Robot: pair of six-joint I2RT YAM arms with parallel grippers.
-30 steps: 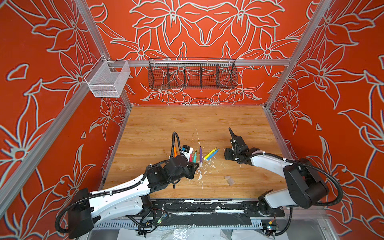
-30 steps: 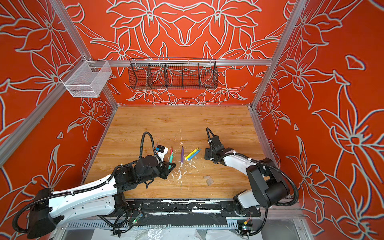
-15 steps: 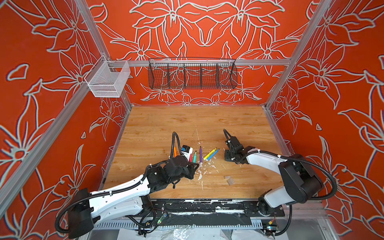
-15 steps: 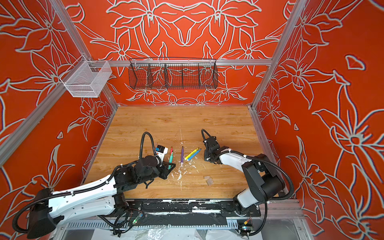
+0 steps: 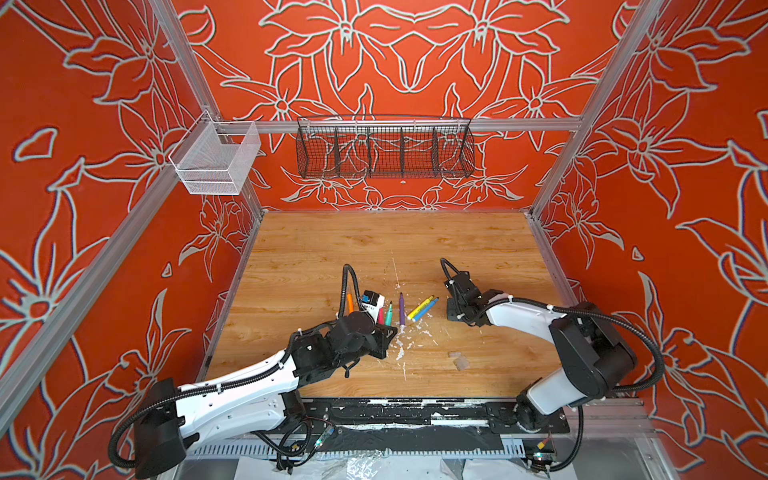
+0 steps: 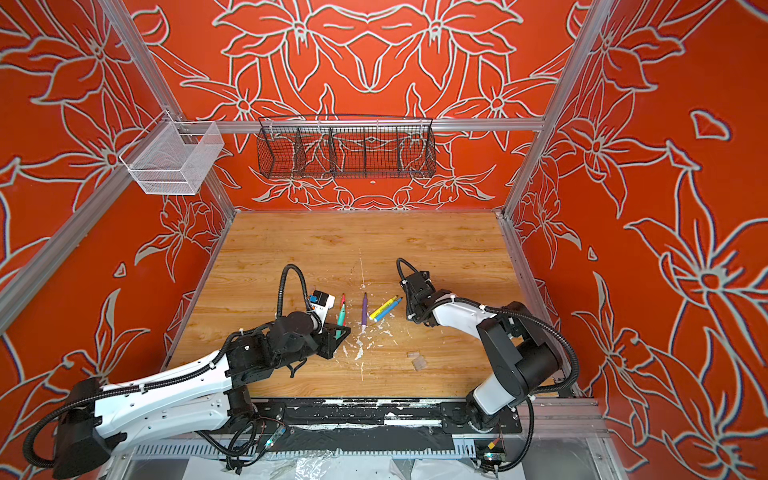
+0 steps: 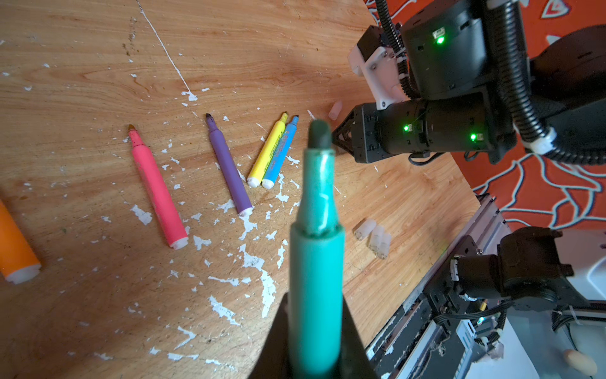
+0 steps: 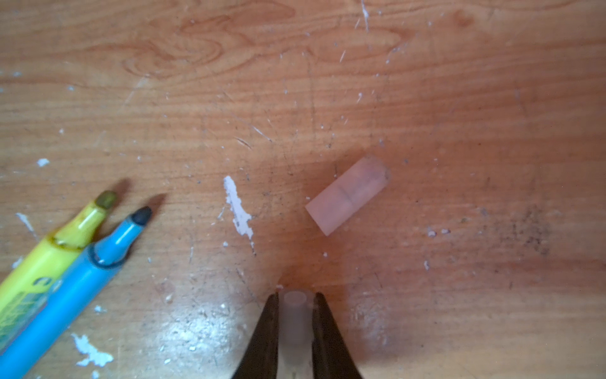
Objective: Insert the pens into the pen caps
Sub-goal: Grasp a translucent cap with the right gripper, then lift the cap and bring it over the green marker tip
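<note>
Wood surface [image 5: 374,249]: green pen [image 7: 316,262] clamped in left gripper [image 7: 315,331], cap [image 8: 294,325] pinched in right gripper [image 8: 295,295]; slick cap may be squeezed out

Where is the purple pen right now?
In both top views the purple pen lies flat mid-table, between the green pen in the left gripper and the yellow pen.

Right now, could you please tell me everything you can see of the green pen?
The green pen is a slim teal-green marker that looks like matt plastic. It is uncapped: the barrel steps down to a narrower neck with a scuffed, shiny patch and ends in a dark felt tip. The left gripper is shut on its barrel and seems to hold it above the wooden table, tip pointing away from the gripper. Its rear end is hidden. Nothing else touches it.
</note>
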